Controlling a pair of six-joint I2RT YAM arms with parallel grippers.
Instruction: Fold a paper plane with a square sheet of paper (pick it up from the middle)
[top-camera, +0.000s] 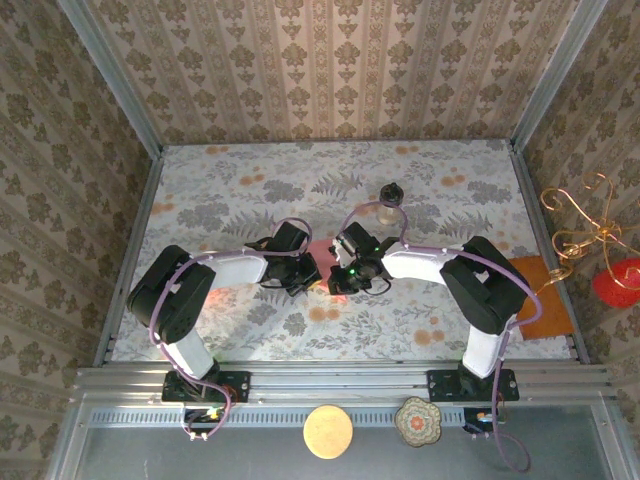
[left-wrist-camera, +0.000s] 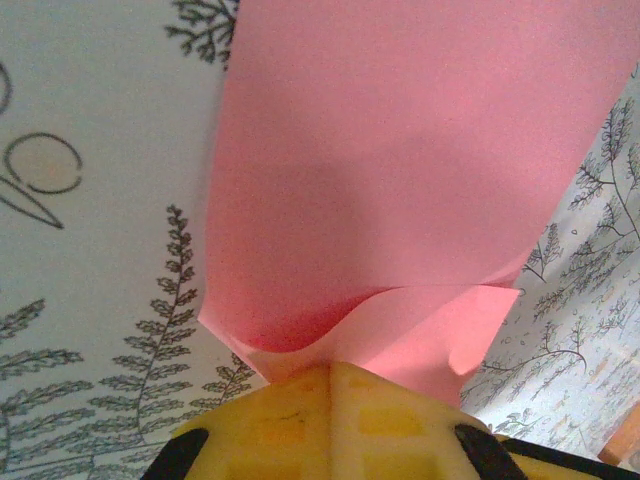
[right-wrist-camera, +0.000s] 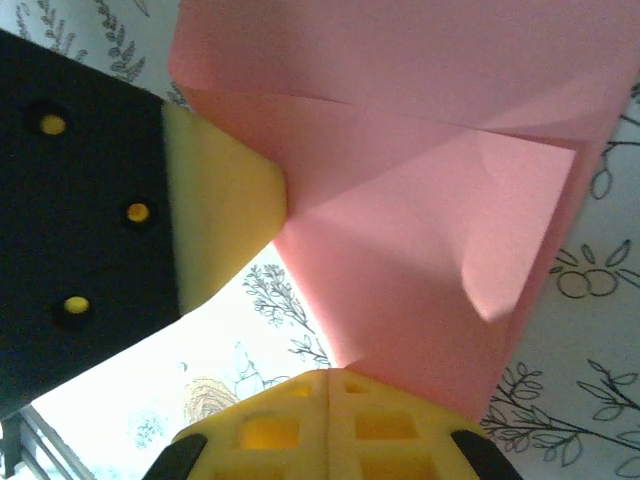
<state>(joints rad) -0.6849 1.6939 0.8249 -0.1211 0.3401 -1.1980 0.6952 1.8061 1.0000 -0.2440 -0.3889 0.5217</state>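
Damask-papered walls (top-camera: 340, 70) close round a bench (top-camera: 230, 200) covered in a pale cloth printed with ferns and flowers, and at its middle the square sheet of paper (top-camera: 322, 251) hangs between the two sets of jaws. From above little of its salmon pink shows, since both wrists crowd over it. Seen from the left wrist, the paper (left-wrist-camera: 400, 200) rises away from the jaws as a broad smooth sheet, its near edge curling into a soft lip right at the yellow fingertips (left-wrist-camera: 285, 410). Those fingertips are pressed flat together with no gap, pinching that curled edge, so the left jaws are closed on the paper. From the right wrist the paper (right-wrist-camera: 420, 200) already carries folds: one crease runs across it and a triangular flap lies doubled over towards the right. Its lowest corner comes down to the seam of the right jaws, whose yellow fingertips (right-wrist-camera: 385, 425) are also squeezed tight, gripping it. To the left of them, the left jaws' yellow tip meets the paper's edge from the side. Whether any of the paper touches the cloth, I cannot tell. The left arm (top-camera: 215, 270) and right arm (top-camera: 440, 265) bend inwards to meet there. Beyond the right jaws stands a small dark-lidded jar (top-camera: 391, 193), apart from the paper. Well off to the right of both jaws lies an orange sheet (top-camera: 542, 296), with a gold wire ornament (top-camera: 580, 228) and a red object (top-camera: 615, 282) past the bench's edge. Behind the jaws, by the arm bases, sit a tan disc (top-camera: 328, 432) and a patterned disc (top-camera: 416, 421).
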